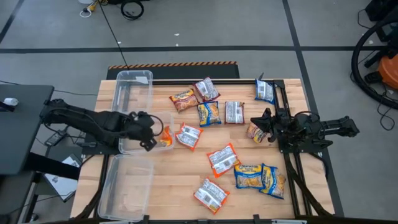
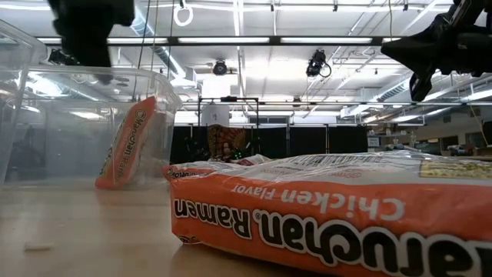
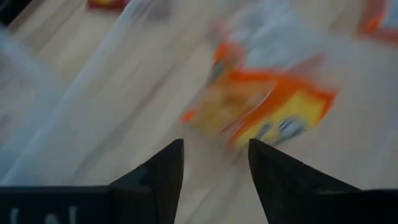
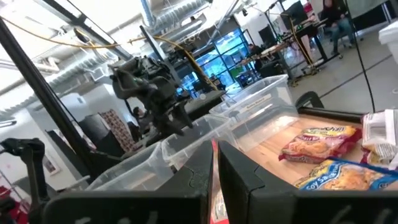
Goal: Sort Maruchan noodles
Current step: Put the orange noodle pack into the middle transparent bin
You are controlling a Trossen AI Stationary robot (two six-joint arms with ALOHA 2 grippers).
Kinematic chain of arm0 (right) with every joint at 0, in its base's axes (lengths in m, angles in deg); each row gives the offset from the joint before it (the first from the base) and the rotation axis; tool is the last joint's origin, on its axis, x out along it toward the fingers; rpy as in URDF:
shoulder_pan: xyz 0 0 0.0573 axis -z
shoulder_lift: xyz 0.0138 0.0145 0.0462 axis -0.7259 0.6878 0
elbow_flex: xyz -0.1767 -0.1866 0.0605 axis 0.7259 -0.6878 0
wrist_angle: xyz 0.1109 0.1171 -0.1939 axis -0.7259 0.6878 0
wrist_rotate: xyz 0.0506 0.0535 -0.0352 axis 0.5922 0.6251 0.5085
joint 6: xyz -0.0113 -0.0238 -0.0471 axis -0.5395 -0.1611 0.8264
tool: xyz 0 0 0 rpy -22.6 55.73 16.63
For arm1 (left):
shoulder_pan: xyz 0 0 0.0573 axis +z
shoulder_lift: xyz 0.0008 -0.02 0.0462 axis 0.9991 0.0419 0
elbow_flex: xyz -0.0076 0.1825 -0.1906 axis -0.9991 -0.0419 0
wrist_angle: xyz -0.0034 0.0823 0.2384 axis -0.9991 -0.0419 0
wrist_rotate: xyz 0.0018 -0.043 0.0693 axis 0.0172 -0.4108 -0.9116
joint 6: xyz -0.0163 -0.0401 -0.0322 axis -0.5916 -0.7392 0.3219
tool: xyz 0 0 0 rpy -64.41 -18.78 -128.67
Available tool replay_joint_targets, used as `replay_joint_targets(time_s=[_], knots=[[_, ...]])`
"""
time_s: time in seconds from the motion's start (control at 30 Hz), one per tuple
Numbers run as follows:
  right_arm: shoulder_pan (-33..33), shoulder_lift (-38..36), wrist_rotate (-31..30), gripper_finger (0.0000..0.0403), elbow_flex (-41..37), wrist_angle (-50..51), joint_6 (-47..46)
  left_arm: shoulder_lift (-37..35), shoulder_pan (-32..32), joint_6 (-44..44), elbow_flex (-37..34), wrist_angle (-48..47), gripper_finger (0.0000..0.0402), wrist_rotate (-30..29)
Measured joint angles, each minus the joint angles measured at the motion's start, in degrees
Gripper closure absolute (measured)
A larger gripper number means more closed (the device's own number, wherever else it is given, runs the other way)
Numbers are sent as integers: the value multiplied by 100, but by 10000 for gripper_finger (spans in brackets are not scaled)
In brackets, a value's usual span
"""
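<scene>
Several Maruchan packets lie flat on the wooden table: orange ones (image 1: 222,158) (image 1: 210,194), blue-and-yellow ones (image 1: 209,113) (image 1: 249,176) and silver ones (image 1: 234,112). One orange packet (image 1: 165,136) (image 2: 125,142) stands on edge, leaning against the clear bin's wall (image 1: 151,99). My left gripper (image 1: 149,132) (image 3: 216,165) hangs open just left of this packet and touches nothing. My right gripper (image 1: 264,127) (image 4: 215,180) is near the table's right side, raised, its fingers nearly together. My right gripper has nothing pinched between its two fingers. The fingers lie level and point toward the table's left side. From above, a packet shows under the fingertips.
Three clear bins sit at the table's left side, one far (image 1: 134,93), one in the middle and one near (image 1: 127,186). In the low view an orange packet (image 2: 307,211) fills the foreground. A dark frame (image 1: 292,149) runs along the right edge. Bare wood lies near the table's middle (image 1: 180,168).
</scene>
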Motion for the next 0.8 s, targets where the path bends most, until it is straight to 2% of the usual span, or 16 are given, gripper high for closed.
replay_joint_targets(time_s=[0.07,0.17,0.4,0.6,0.8], knots=[[0,24,-5,372,0,-29,-185,2,113,60,-34,-239,223,100],[0,214,-44,372,0,-50,-375,12,502,401,-106,-11,232,750],[-103,1357,-46,372,130,-789,-391,479,1252,595,-474,506,259,1502],[-277,2575,62,372,998,-960,137,1009,1131,1348,-514,1165,287,1461],[-414,4019,164,372,2133,-870,895,1483,1152,1259,-505,1540,304,1688]])
